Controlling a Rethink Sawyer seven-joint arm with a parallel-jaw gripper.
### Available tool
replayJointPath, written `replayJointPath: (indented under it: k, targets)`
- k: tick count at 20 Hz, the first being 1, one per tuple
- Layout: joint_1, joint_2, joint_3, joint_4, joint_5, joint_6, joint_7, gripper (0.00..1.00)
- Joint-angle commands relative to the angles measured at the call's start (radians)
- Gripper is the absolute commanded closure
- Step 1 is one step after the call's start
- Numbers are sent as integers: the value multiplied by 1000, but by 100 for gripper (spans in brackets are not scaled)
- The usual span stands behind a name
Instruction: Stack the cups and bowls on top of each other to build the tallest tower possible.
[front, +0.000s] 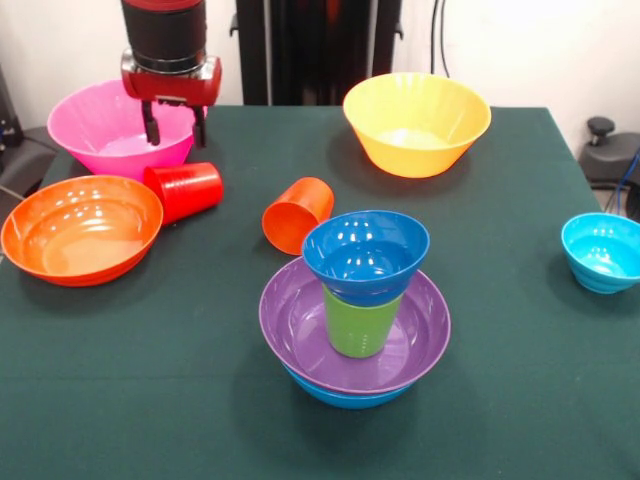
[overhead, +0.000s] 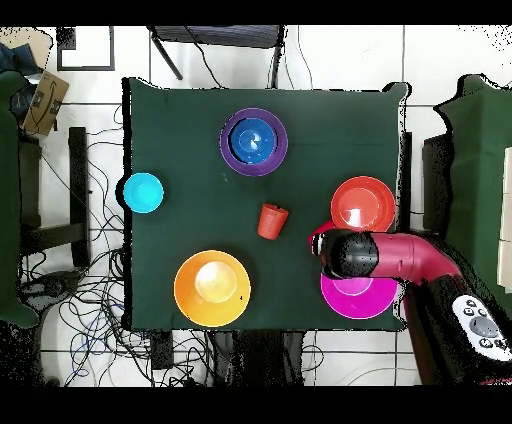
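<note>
A dark green cloth covers the worktop (front: 520, 400). In the overhead view, loose cables (overhead: 85, 300) trail over the white tiled floor (overhead: 340, 60) from 7 to 9 o'clock of it, and a cardboard box (overhead: 45, 95) sits at about 10 o'clock. A dark chair frame (overhead: 215, 38) stands at 12 o'clock. At 4 o'clock, off the worktop's corner, lies a grey button pad (overhead: 478, 322).
</note>
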Motion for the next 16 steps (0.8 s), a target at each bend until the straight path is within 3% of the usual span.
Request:
replayJointPath:
  k: [1,16]
  targets:
    - [35,-3,43,80,-90,68,-154,0]
    - [64,26,-47,124,-256,-59,-34,0]
